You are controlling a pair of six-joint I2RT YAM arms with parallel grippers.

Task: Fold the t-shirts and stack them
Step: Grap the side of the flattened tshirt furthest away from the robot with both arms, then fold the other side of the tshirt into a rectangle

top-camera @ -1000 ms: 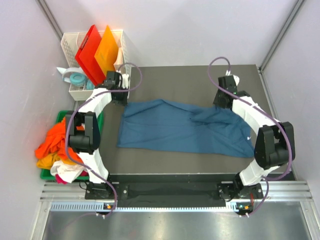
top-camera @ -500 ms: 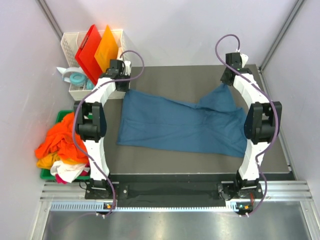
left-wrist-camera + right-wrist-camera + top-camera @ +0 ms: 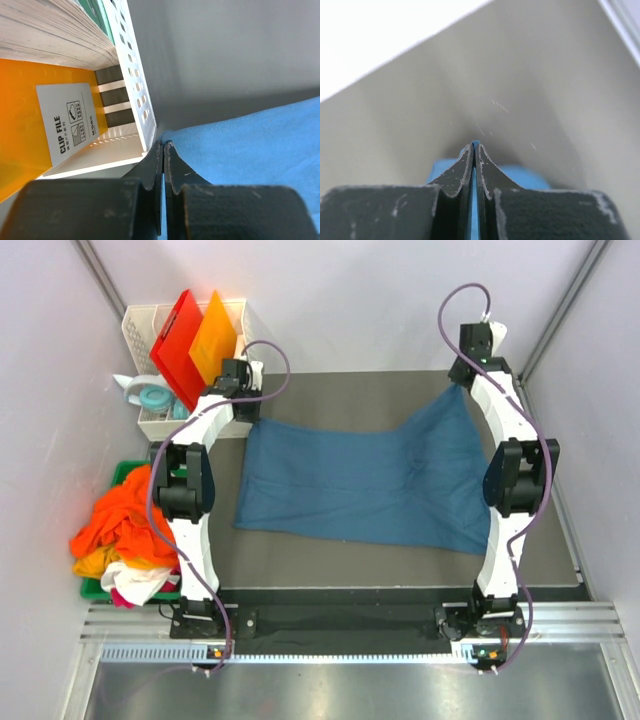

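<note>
1. We saw the left gripper (image 3: pixel 162 148) pressed together on the far left corner of the dark teal-blue soft fabric t-shirt (image 3: pixel 360 485), the blue cloth bunching right at its black fingertips (image 3: pixel 156 165).
2. We saw the right gripper (image 3: pixel 474 148) likewise pinched on a thin sliver of the same cloth, holding the far right corner.
3. Over the last second, the right arm stretched out toward the back of the table and carried its corner up and away. The left gripper (image 3: pixel 245 410) shifted only a little.
4. That pull drew the shirt's far edge out. The heavy folds we saw across its middle a second ago had mostly flattened, and the right side rose as a taut sheet toward the right gripper (image 3: pixel 462 380).
5. The shirt lay spread across the dark grey table mat (image 3: pixel 350 400), its near edge resting flat.
6. Just beside the left gripper stood the white slotted plastic basket (image 3: pixel 135 75) holding a flat orange plastic board (image 3: pixel 50 115).
7. Well to the left, a pile of bright orange, yellow and white fabric shirts (image 3: pixel 115 530) waited in a green plastic bin (image 3: pixel 125 472).
8. We judged the shirt nearly smoothed and ready for a first fold. No stack had been started.
</note>
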